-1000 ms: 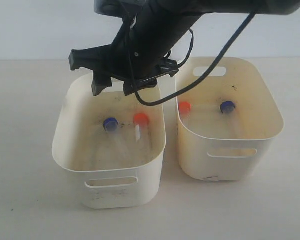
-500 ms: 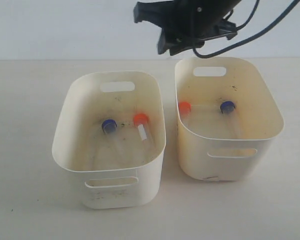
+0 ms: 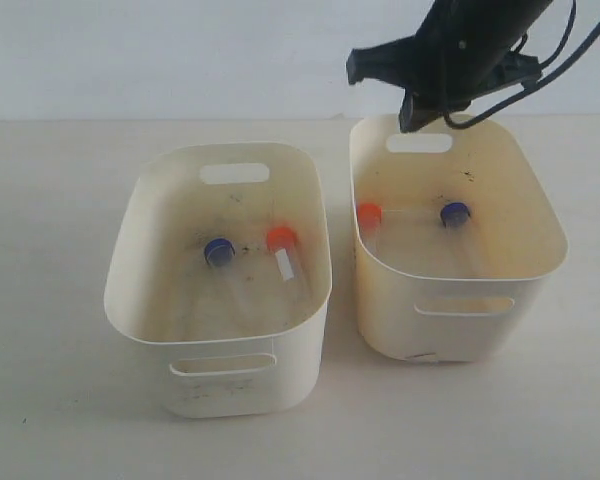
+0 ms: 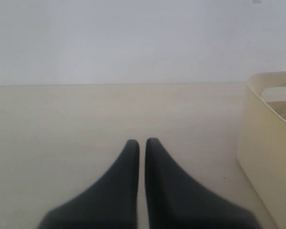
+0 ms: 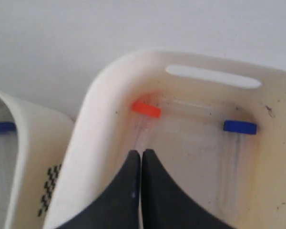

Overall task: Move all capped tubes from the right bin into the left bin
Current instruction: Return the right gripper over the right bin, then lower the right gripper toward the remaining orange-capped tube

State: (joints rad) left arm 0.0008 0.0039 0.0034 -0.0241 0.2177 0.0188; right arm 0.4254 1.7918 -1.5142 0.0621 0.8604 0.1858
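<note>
Two tubs on our pale tabletop [image 3: 50,400]

We see the whiter left bin [image 3: 220,385] and the yellower cream right bin [image 3: 460,335] standing upright side by side on the beige surface. They are close together, with a narrow gap between them. Each shows us an oval handle slot in its near wall, and the right bin sits slightly farther back.

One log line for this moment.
right gripper: shut, empty, above right bin | left gripper: shut, empty | right bin: orange-capped tube, blue-capped tube | left bin: two tubes

Left hand [image 4: 141,143] closed; right hand [image 5: 141,153] closed, arm [image 3: 475,40] held high.
</note>
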